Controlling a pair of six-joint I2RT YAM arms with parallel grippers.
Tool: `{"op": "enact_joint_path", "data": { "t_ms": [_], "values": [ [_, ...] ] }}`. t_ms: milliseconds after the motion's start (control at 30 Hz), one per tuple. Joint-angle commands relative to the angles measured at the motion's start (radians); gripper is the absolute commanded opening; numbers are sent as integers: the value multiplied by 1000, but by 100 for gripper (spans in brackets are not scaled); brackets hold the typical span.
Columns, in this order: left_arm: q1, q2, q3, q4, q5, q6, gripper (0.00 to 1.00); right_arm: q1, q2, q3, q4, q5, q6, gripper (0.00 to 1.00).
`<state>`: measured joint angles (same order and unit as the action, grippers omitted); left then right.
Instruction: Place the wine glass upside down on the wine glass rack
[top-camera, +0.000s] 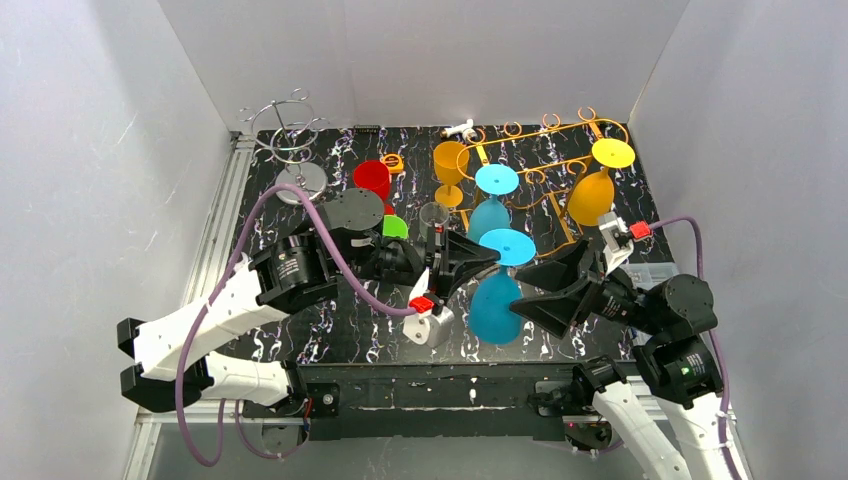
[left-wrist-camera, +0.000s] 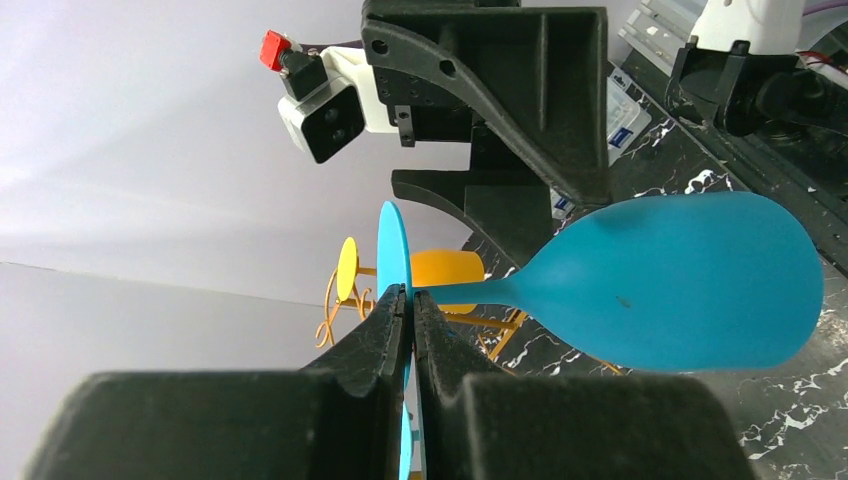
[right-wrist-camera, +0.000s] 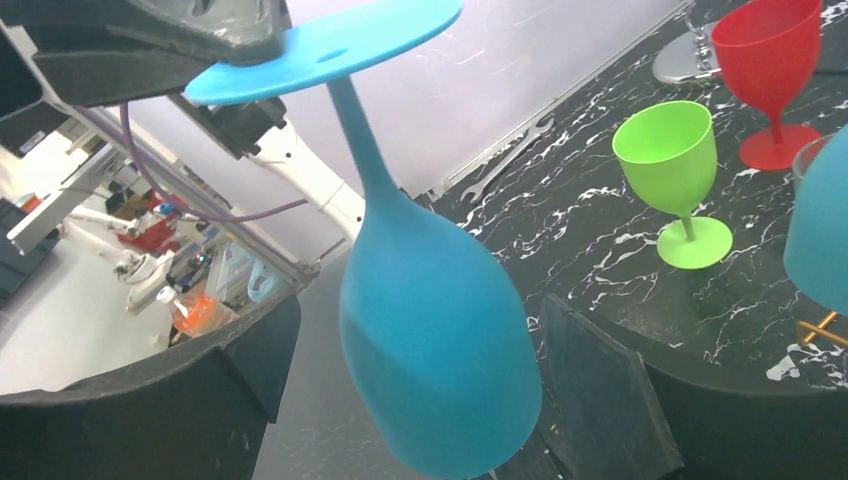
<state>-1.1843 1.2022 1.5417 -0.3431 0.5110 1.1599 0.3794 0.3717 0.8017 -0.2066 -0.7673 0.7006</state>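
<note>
The blue wine glass (top-camera: 497, 303) hangs upside down above the table, bowl down and foot disc (top-camera: 508, 246) up. My left gripper (top-camera: 488, 256) is shut on the rim of that foot; in the left wrist view its jaws (left-wrist-camera: 412, 297) pinch the thin blue disc (left-wrist-camera: 393, 245), and the bowl (left-wrist-camera: 680, 280) extends to the right. My right gripper (top-camera: 520, 293) stands wide open around the bowl (right-wrist-camera: 435, 350), one finger (right-wrist-camera: 240, 370) on each side with gaps showing. The orange wire wine glass rack (top-camera: 560, 165) lies at the back right.
On the rack hang another blue glass (top-camera: 493, 200) and a yellow-orange glass (top-camera: 595, 185); an orange glass (top-camera: 450, 165) stands upright beside it. Red (top-camera: 372, 180), green (top-camera: 395, 227) and clear (top-camera: 434, 215) glasses stand mid-table. A silver wire stand (top-camera: 290, 135) is at the back left.
</note>
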Motion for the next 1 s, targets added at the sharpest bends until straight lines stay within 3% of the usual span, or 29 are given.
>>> {"op": "enact_joint_path", "data": {
  "t_ms": [0,567,667,867,900,967],
  "values": [
    [-5,8,14,47,-15,16,0,-8,-14,-32,107,-77,29,98],
    [-5,75,42,191,-67,17,0,-10,30,-56,81,-65,-81,98],
    [-5,66,27,202,-79,28,0,-10,22,-25,-43,-21,-163,86],
    [-5,59,26,204,-117,30,0,-10,-20,51,-338,252,-349,44],
    [-5,57,22,204,-121,28,7,-10,-30,50,-354,300,-353,41],
    [-5,50,10,210,-126,21,33,-10,-45,37,-352,371,-357,40]
  ]
}}
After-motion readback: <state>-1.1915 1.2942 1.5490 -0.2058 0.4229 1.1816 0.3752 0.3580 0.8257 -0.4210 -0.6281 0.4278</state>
